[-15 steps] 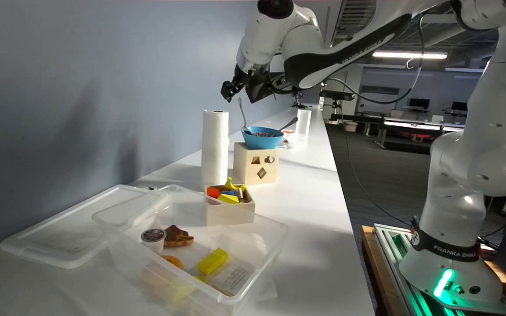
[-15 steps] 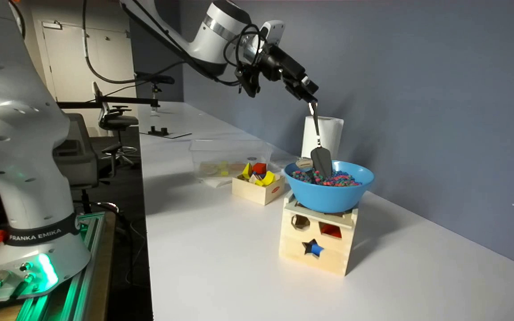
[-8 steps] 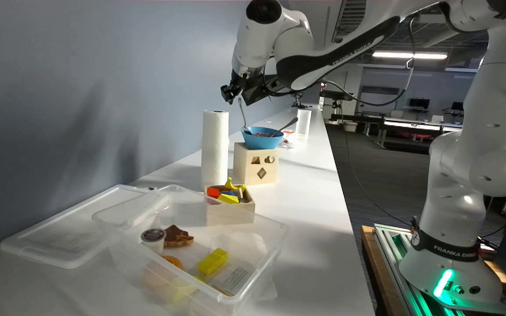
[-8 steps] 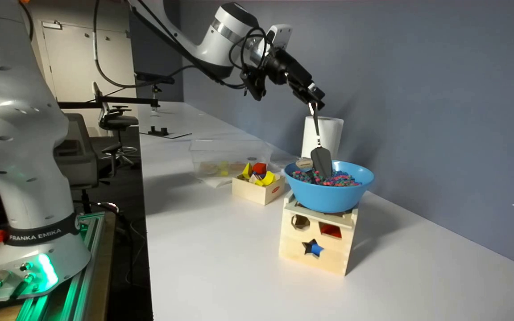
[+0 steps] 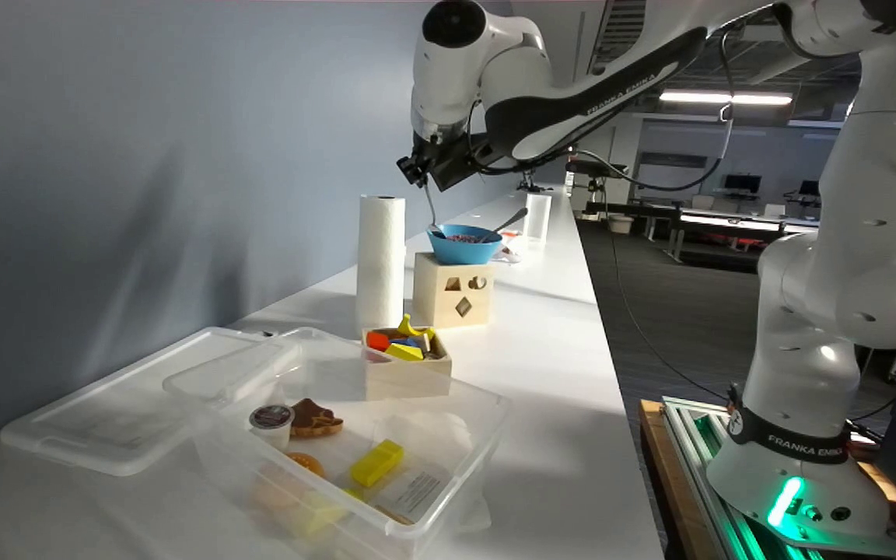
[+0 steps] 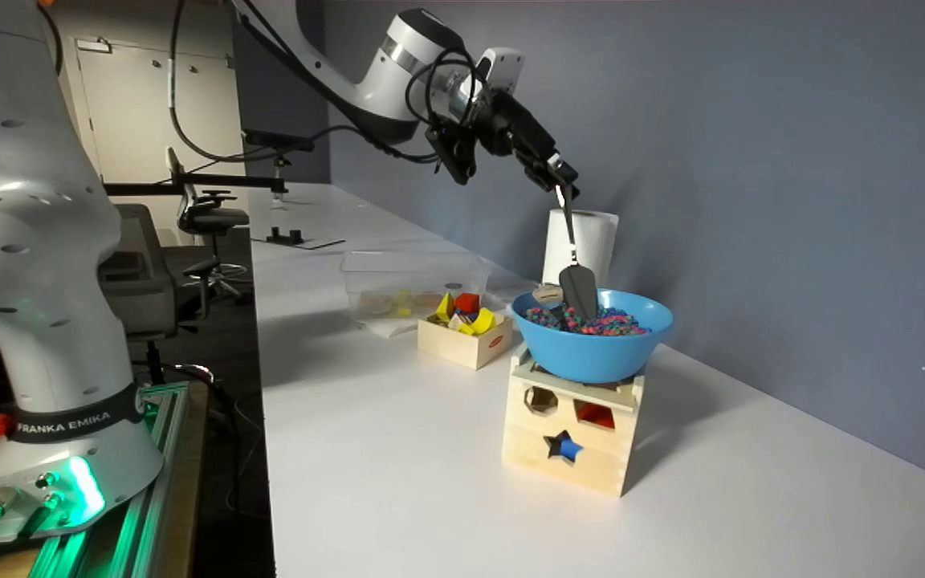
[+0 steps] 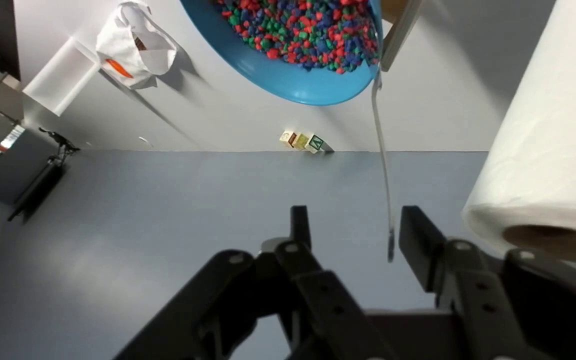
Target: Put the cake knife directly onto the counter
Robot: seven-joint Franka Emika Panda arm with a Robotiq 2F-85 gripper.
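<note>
The cake knife [image 6: 568, 225] stands nearly upright in the blue bowl [image 6: 591, 353], thin handle up. A dark flat blade shows in line below it in an exterior view. The handle [image 5: 431, 206] stands on the wall side of the bowl. In the wrist view the knife [image 7: 382, 135] shows edge-on as a thin strip. My gripper [image 7: 353, 215] is open. The handle's upper end appears between the fingers, nearer the right one, with a gap showing. The gripper [image 6: 564, 181] is above the bowl, at the handle top. The white counter [image 6: 398, 466] lies below.
The bowl, holding coloured pebbles, sits on a wooden shape box [image 6: 567, 449]. Another dark utensil [image 5: 512, 219] leans over its rim. A paper towel roll [image 5: 380, 264] stands close by. A block box [image 6: 466, 341], clear bin [image 5: 457, 468] and lid [image 5: 121, 412] stand along the wall.
My gripper has moved toward the wall and lower, so that its fingers are now at the handle's top. The cake knife and bowl have not moved.
</note>
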